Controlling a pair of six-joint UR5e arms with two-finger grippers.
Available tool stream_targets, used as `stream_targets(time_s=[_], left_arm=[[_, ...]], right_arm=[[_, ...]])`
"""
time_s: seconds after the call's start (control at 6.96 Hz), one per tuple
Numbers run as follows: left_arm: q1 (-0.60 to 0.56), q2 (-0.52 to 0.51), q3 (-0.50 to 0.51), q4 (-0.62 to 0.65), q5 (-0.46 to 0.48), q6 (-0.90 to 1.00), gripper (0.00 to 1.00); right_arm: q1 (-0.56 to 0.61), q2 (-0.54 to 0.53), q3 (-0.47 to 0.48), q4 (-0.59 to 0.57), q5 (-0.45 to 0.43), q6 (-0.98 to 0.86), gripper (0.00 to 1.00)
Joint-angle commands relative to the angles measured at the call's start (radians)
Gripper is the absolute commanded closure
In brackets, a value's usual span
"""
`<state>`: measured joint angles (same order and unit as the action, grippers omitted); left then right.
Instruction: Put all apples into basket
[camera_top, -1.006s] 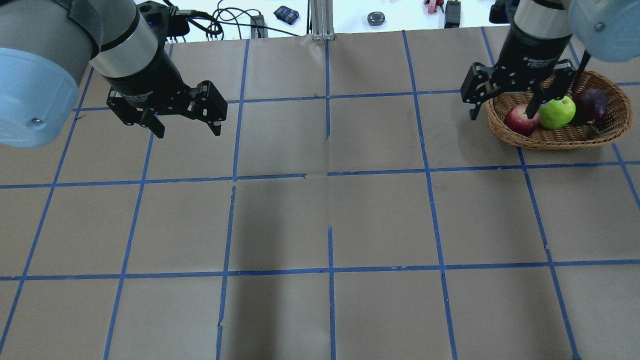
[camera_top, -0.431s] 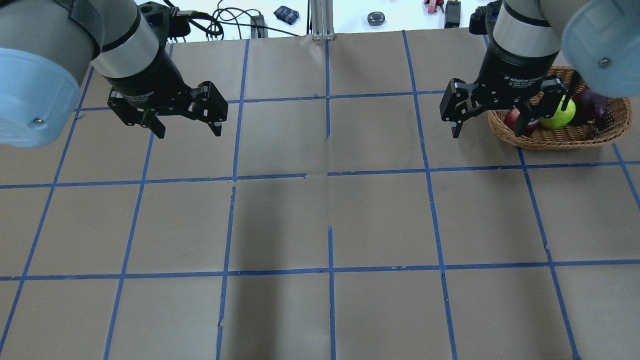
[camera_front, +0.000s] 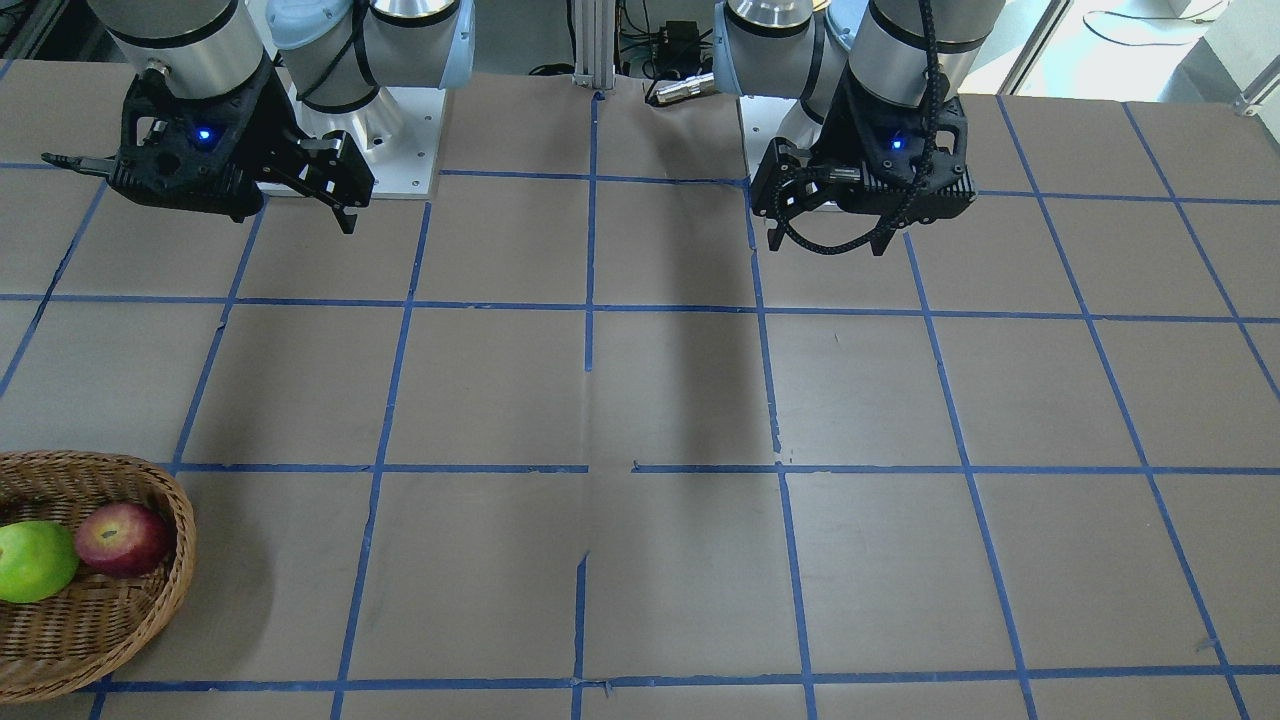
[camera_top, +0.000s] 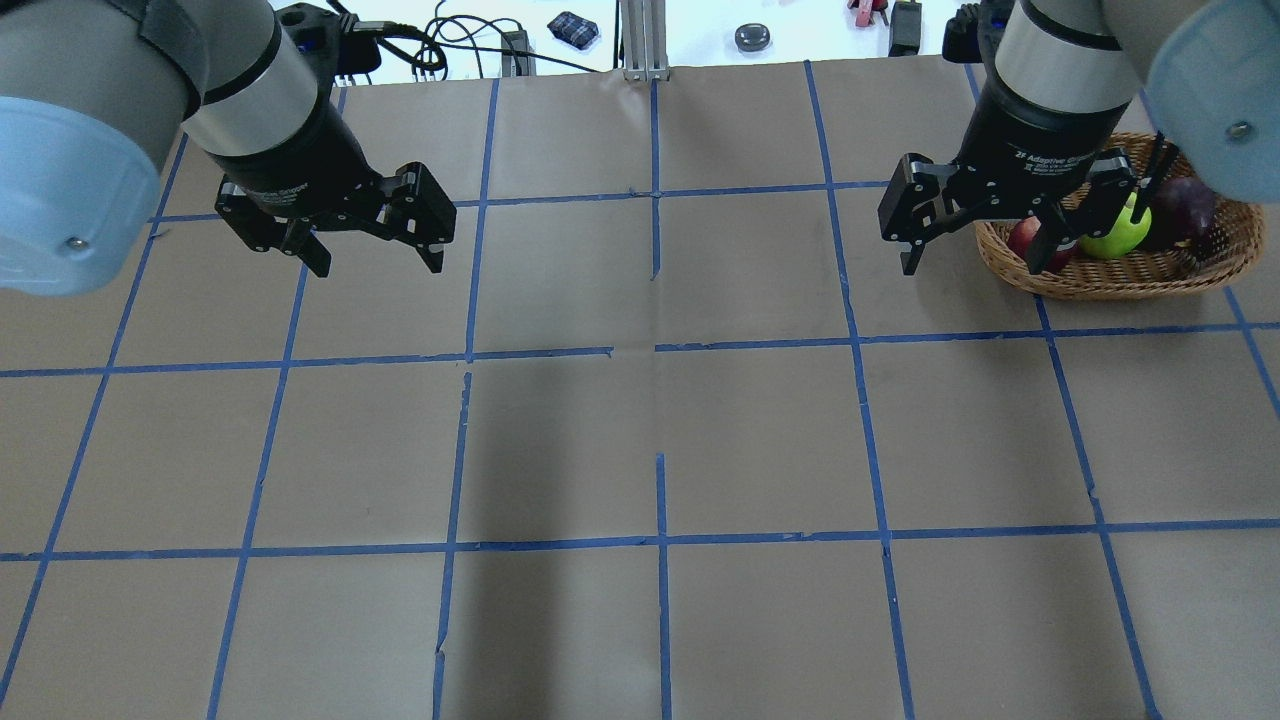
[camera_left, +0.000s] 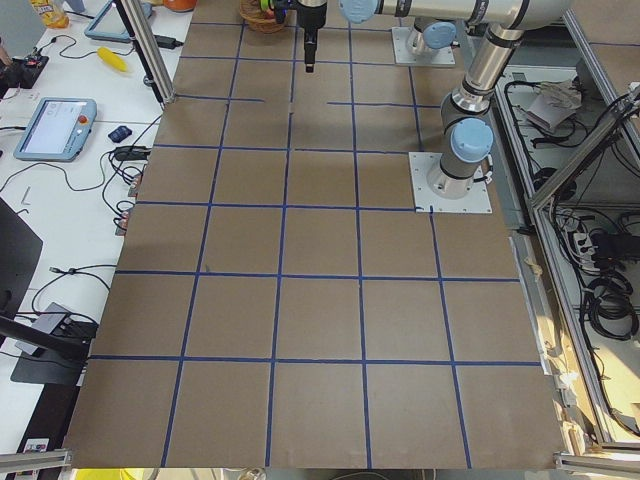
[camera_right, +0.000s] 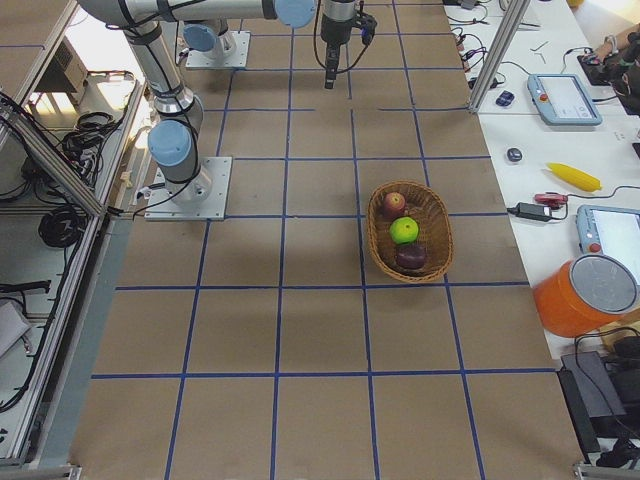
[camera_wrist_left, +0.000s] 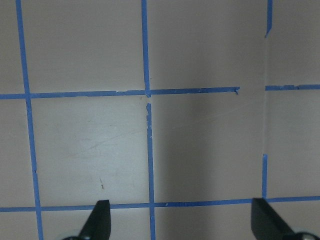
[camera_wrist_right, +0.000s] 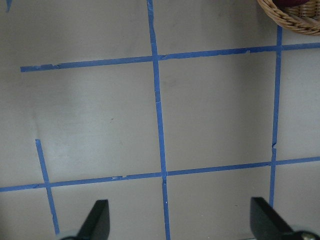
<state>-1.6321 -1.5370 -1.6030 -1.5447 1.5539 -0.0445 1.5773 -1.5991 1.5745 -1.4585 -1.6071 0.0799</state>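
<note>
The wicker basket (camera_top: 1130, 285) stands at the far right of the table and holds all three apples: a red one (camera_top: 1022, 238), the lime green one (camera_top: 1120, 238) and a dark red one (camera_top: 1188, 205). The exterior right view shows them in a row: red (camera_right: 395, 202), green (camera_right: 403, 230), dark red (camera_right: 411, 256). My right gripper (camera_top: 975, 262) is open and empty, hanging above the table just left of the basket. Its wrist view shows the basket's rim (camera_wrist_right: 290, 17). My left gripper (camera_top: 378, 262) is open and empty at the far left.
The table is brown paper with a blue tape grid. Cables and small items (camera_top: 572, 28) lie on the white bench beyond the far edge. A metal post (camera_top: 640, 40) stands at the far middle edge.
My right gripper has drawn back from over the basket to its left side, open and empty. The apples stay in the basket. The left arm has not moved.
</note>
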Motion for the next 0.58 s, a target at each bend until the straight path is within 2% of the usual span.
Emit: stream_targets(time_s=[0.0, 0.43], left_arm=[[0.0, 0.0, 0.0, 0.0, 0.0, 0.0, 0.0], [0.0, 0.0, 0.002, 0.0, 0.0, 0.0, 0.0]], right_arm=[[0.001, -0.002, -0.001, -0.005, 0.003, 0.004, 0.0], [-0.002, -0.013, 0.004, -0.02, 0.003, 0.003, 0.0]])
